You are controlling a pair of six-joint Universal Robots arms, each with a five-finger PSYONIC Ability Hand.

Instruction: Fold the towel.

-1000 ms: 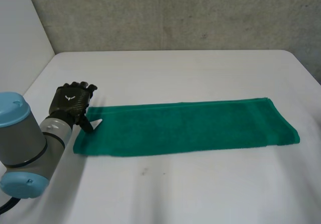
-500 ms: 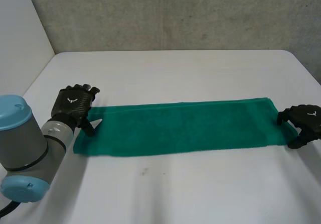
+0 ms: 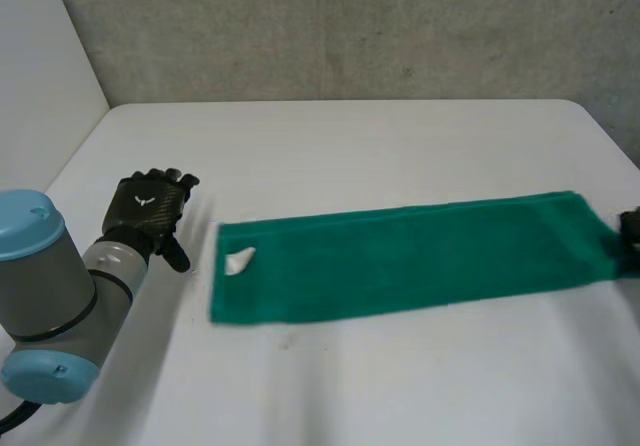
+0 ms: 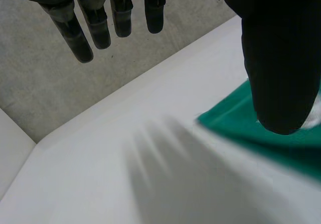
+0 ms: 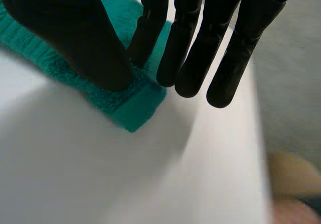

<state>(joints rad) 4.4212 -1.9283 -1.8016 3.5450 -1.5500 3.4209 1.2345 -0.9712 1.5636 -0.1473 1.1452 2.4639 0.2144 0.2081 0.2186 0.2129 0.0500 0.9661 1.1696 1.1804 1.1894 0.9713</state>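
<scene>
A green towel (image 3: 400, 258), folded into a long strip, lies across the white table (image 3: 350, 136). A white label (image 3: 239, 261) shows near its left end. My left hand (image 3: 148, 211) hovers open a little left of that end, apart from the cloth; in the left wrist view its straight fingers (image 4: 95, 23) and thumb (image 4: 281, 58) hold nothing, and the towel (image 4: 235, 126) lies by the thumb. My right hand (image 3: 630, 228) is at the towel's right end. In the right wrist view its thumb (image 5: 75, 38) and a finger pinch the towel (image 5: 133, 106) close to a corner.
A grey wall (image 3: 350, 26) runs behind the table's far edge. The table's right edge lies just past my right hand. My left arm (image 3: 50, 306) stands over the front left corner. Bare table lies in front of and behind the towel.
The right hand came in at the towel's right end, shut on it and moved right. The whole towel slid right, away from the left hand, which stayed put.
</scene>
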